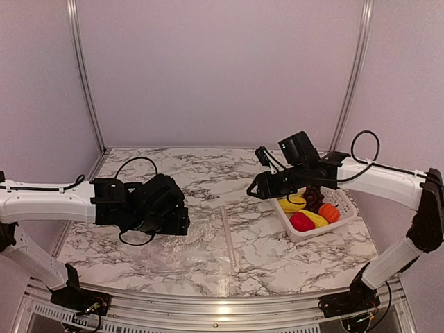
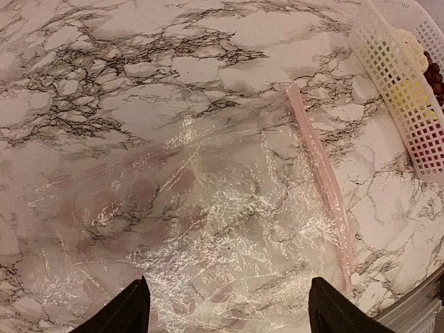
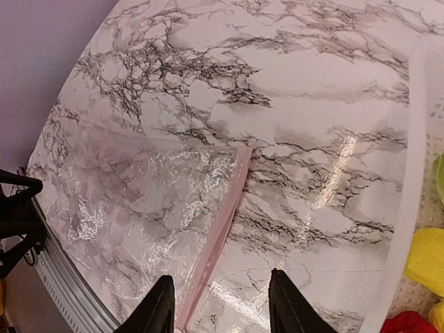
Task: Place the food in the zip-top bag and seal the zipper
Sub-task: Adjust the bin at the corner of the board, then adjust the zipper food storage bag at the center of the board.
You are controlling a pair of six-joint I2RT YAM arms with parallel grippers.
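Left tool [image 2: 227,295] spread, hovering over flat zip-top bag [image 2: 208,208]; food [image 1: 310,216] in basket [image 1: 351,202].

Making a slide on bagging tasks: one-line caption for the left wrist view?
Open left gripper above the flat zip-top bag, its zipper toward the white basket.

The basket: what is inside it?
Inside the basket: two yellow pieces, a red piece, an orange fruit and grapes. The right arm covers its far corner.
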